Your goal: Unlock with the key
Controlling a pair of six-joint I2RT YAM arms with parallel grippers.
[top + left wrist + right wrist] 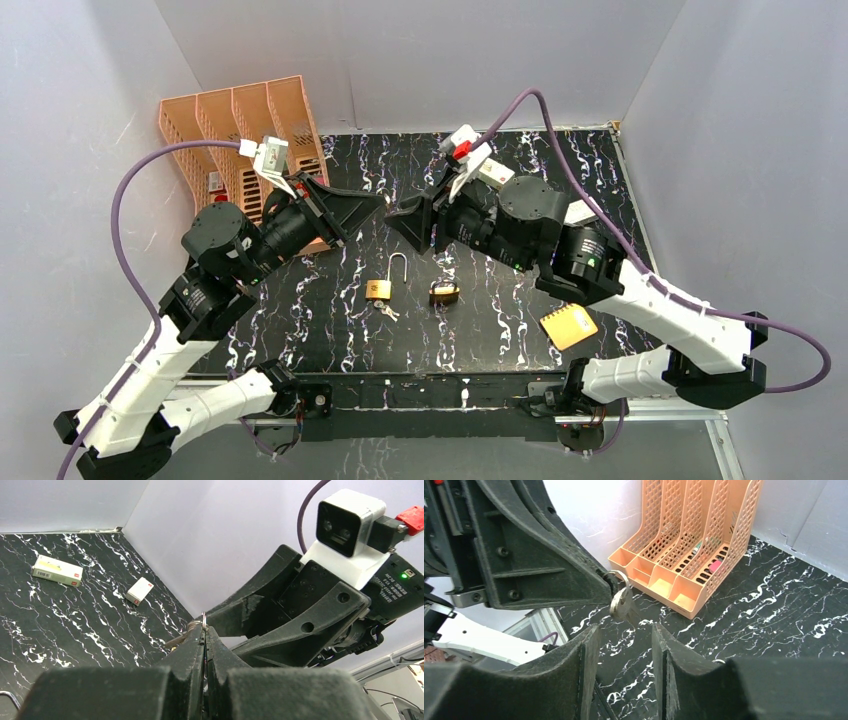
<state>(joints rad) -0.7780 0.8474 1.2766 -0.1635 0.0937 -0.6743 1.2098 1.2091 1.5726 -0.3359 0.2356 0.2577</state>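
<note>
Key (pixel 620 602) on its ring sits centre of the right wrist frame, pinched at the tips of my left gripper (pixel 204 632), fingers pressed together on it. My right gripper (pixel 624 630), lower centre, has fingers spread just below the key, apart from it. Open padlock (pixel 380 288) lies mid-frame overhead.

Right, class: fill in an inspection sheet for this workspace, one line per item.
Surface: black marbled tabletop, white-veined.
Job's things: key on a ring, held in mid-air between the arms; brass padlock with shackle raised, spare key beside it; second padlock nearby.
Clutter: orange file rack, yellow flat pad, long box, small white box.
Grippers: left fingers shut on the key; right fingers open, facing it.
Cables: purple cables loop off both wrists.
Surroundings: grey walls.
</note>
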